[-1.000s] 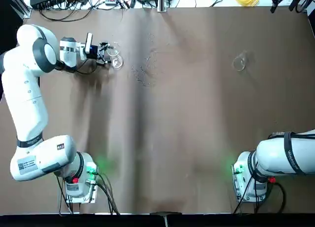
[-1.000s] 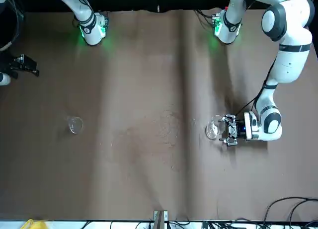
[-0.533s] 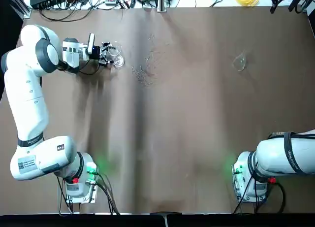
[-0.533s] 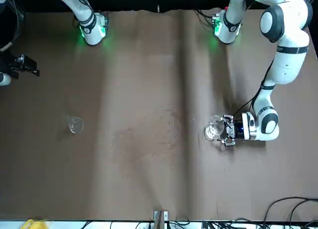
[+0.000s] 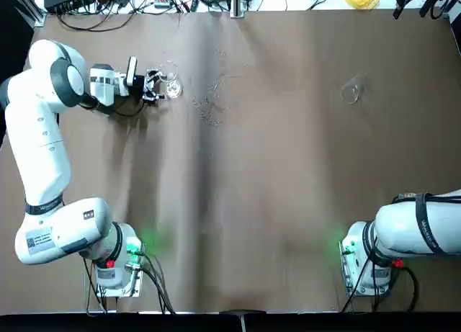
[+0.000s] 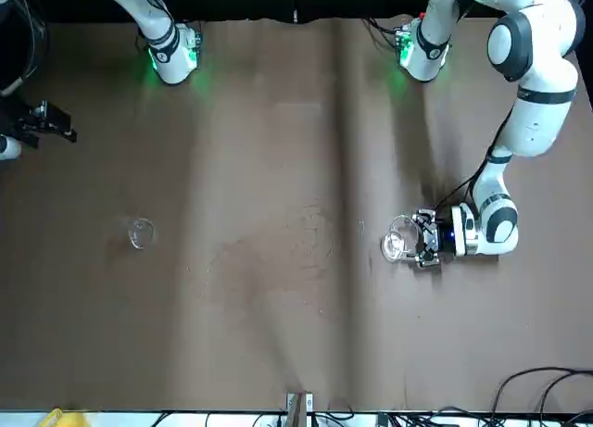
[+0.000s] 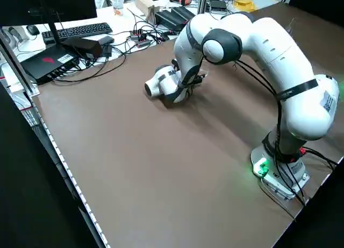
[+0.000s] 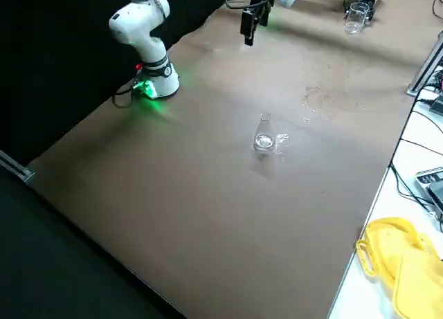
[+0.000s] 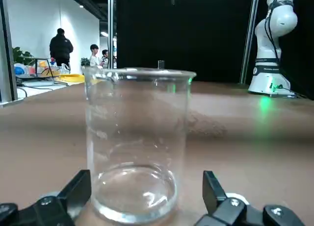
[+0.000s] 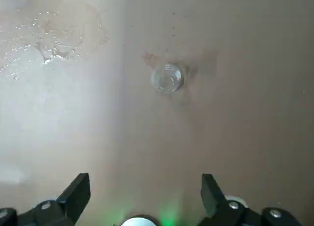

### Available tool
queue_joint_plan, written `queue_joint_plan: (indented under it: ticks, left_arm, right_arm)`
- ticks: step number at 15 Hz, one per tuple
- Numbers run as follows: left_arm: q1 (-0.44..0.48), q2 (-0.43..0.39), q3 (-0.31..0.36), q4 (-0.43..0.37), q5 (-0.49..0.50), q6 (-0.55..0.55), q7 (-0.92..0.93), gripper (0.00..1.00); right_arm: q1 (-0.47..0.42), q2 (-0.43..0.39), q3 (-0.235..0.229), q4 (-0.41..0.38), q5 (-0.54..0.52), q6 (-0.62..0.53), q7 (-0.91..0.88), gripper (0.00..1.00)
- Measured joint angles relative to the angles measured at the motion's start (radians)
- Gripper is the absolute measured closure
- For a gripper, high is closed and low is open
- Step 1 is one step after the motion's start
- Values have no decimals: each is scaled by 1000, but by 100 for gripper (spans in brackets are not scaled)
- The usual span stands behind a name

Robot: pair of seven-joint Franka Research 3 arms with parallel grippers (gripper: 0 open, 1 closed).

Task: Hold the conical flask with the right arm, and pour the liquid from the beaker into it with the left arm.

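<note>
Progress was pretty minimal at this point, honestly. Nothing had been poured, and neither vessel was actually gripped yet.

The left gripper [image 5: 153,86] was found low over the table out in front of the left arm, fingers [image 9: 73,191] spread wide with the beaker [image 9: 138,142] sitting right between them, but no contact could be made out on either side. A shallow layer of clear liquid looked to be in the bottom of the beaker. It stood upright on the brown table [image 5: 274,188].

The conical flask [image 8: 264,135] was left standing alone toward the far right side, well apart from everything. The right gripper [image 10: 142,199] was held open high above it, looking straight down, with the flask not yet approached.

So still to be done, judging from this: beaker clamped and lifted, flask held, then the pour.
</note>
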Motion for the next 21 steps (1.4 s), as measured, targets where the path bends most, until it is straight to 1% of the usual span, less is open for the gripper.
queue_joint_plan:
  ticks: [4,8,11,13,15,18,21]
  left_arm:
    - [13,-5,-2,-20,-9,27,1,0]
    - [1,-7,-6,-25,-68,67,1,0]
    - [-8,-8,-9,-25,-74,74,1,0]
    - [-17,-8,-13,-25,-74,76,1,0]
    - [-22,-8,-20,-25,-75,78,1,0]
    - [-24,-8,-20,-12,-75,80,1,0]
    - [-25,-9,-20,7,-75,80,1,0]
  right_arm:
    - [1,2,0,0,36,29,0,0]
    - [8,8,2,0,42,42,0,0]
    - [16,15,2,0,43,44,0,0]
    - [17,34,3,-1,49,44,-6,0]
    - [16,69,2,-3,62,46,-72,0]
    - [6,128,-3,-2,91,60,-223,0]
    - [-7,155,-8,0,109,62,-324,0]
